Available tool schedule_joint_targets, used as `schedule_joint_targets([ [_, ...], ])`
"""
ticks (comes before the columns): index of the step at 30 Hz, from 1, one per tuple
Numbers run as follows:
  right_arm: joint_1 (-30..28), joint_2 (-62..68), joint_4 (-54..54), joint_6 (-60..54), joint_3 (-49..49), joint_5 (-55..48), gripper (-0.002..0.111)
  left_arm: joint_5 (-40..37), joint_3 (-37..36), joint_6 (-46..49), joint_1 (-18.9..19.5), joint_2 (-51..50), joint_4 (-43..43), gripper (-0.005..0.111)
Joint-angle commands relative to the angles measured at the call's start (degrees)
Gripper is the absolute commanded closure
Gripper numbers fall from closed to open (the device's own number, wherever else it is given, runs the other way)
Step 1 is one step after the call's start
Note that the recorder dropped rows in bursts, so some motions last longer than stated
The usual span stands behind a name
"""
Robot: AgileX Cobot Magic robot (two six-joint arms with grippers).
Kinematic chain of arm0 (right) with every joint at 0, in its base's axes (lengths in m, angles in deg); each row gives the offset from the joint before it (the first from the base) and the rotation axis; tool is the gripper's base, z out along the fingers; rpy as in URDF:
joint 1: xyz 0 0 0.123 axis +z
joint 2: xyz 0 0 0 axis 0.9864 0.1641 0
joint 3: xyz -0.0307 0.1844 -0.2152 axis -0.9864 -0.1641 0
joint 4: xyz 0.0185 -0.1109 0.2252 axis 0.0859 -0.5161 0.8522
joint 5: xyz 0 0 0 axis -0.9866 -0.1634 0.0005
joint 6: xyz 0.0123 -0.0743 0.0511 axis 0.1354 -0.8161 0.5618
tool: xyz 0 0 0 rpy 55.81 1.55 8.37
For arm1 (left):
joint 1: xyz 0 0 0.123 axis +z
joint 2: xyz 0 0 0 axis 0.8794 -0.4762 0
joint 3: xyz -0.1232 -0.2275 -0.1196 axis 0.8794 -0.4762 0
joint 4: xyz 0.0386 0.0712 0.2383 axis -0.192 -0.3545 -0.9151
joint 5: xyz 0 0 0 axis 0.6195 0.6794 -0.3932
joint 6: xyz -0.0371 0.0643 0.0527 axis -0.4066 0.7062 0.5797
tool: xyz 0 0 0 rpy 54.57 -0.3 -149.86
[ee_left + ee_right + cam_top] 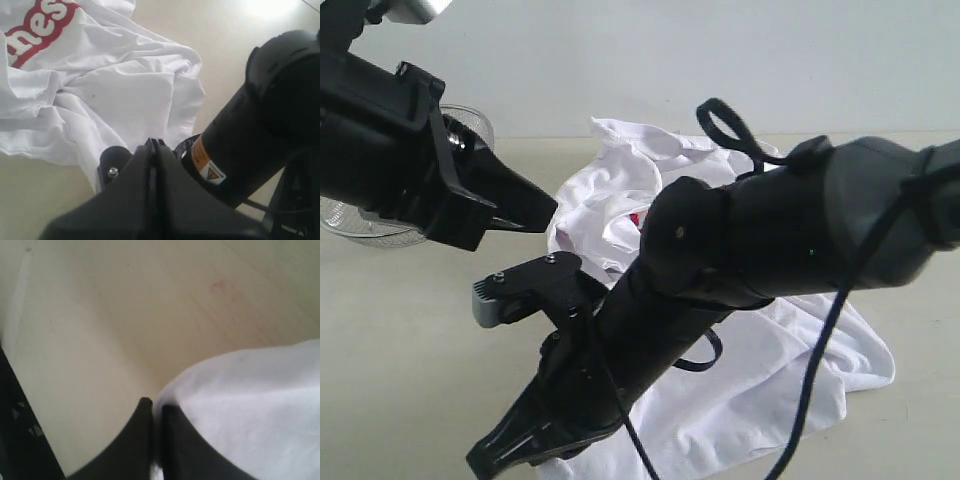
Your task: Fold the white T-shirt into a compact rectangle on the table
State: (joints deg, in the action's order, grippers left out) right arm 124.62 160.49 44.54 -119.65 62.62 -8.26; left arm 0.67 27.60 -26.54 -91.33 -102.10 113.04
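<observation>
A pale wood-grain surface (390,380) runs back to a plain white wall (620,60); the white T-shirt (740,400) lies crumpled from near to far edge. Nearest me, my right claw (152,407) pinches the shirt's edge; farther back, my left claw (154,144) hangs clenched, empty, over the cloth.

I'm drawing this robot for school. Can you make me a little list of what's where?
shirt: white T-shirt, crumpled, not folded yet
lettering: red, only partly showing
surface: pale table
left gripper: shut, nothing seen in it, near the shirt
right gripper: shut, seems to pinch the shirt's edge
</observation>
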Motion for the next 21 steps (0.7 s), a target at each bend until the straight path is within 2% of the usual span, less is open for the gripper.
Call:
schedule_joint_targets([
  [1, 0.5, 3.0, 3.2, -0.8, 3.5, 1.4, 0.108, -0.4, 0.1, -1.0, -0.1, 0.4, -0.5, 0.102],
  [7, 1.0, 8.0, 9.9, -4.3, 8.3, -1.3, 0.108, -0.4, 0.1, -1.0, -0.1, 0.4, -0.9, 0.102],
  [13, 4.0, 10.9, 10.6, -5.0, 11.5, -1.4, 0.107, -0.4, 0.1, -1.0, -0.1, 0.4, -1.4, 0.102],
  [15, 4.4, 11.1, 10.4, -5.2, 12.1, -2.1, 0.097, -0.5, 0.1, -1.0, -0.1, 0.4, -1.4, 0.102],
  [20, 4.4, 11.1, 10.2, -5.3, 12.1, -2.1, 0.046, -0.6, 0.1, -1.0, -0.1, 0.4, -1.4, 0.102],
  [21, 4.4, 11.1, 10.2, -5.3, 12.1, -2.1, 0.043, -0.6, 0.1, -1.0, -0.1, 0.4, -1.4, 0.102],
])
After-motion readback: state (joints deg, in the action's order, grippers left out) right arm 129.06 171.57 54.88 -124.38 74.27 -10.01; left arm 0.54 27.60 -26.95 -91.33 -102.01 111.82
